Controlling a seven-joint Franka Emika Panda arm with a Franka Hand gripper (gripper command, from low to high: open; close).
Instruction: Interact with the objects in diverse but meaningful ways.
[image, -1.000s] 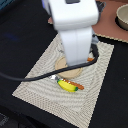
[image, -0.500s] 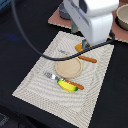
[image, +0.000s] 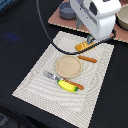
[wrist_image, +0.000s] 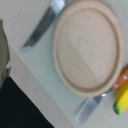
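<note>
Arm (image: 97, 17) hangs high over the mat's (image: 35, 87) far edge, fingers hidden, grip unclear. Bread (image: 83, 46) lies just under it; board (image: 68, 65), knife (image: 87, 59) and banana (image: 67, 86) sit nearer.

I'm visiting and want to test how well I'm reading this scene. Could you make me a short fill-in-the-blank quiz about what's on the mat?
1. The round wooden board lies on a ____ placemat.
2. The yellow banana lies beside a ____-handled fork.
3. The knife's handle lies to the board's ____ in the exterior view.
4. The wrist view shows ____ metal utensils around the board.

Missing words: striped; orange; right; two
</note>
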